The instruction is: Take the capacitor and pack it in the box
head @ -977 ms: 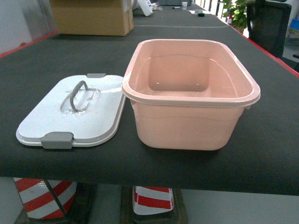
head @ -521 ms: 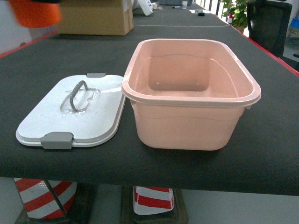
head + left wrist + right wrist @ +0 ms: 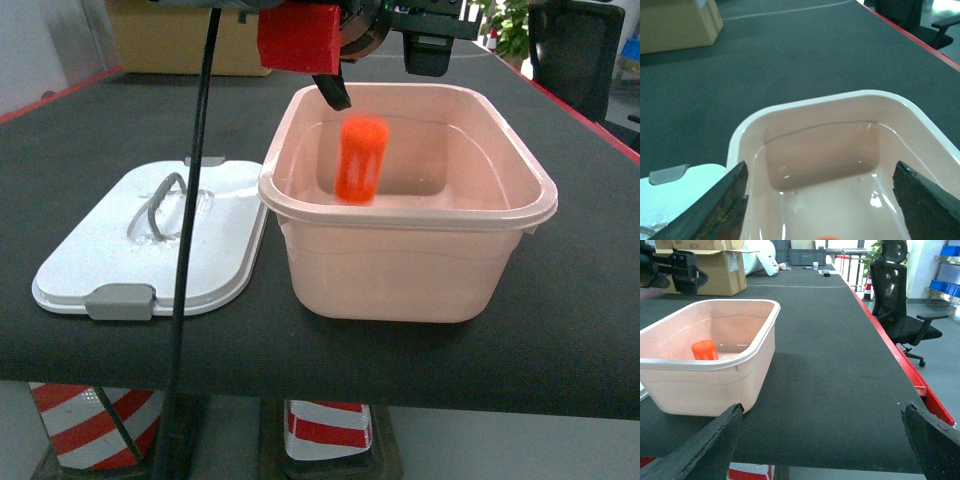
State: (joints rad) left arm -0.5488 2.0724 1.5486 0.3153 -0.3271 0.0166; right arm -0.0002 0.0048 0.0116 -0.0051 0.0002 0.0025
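Note:
The orange capacitor shows blurred inside the pale pink box, free of any gripper; the right wrist view shows the capacitor low in the box. My left gripper hangs above the box's far rim, open, with nothing between its fingers. In its own view the left gripper looks down into the box, with a sliver of the capacitor at the bottom edge. The white lid lies flat left of the box. My right gripper is open over bare mat to the box's right.
A brown cardboard carton stands at the table's far left. A black cable hangs down across the lid. The table's red edge runs along the right, with an office chair beyond. Striped cones stand under the table.
My left arm came in from the upper left carrying the orange capacitor and now stands over the box. The capacitor has left the gripper and is inside the box.

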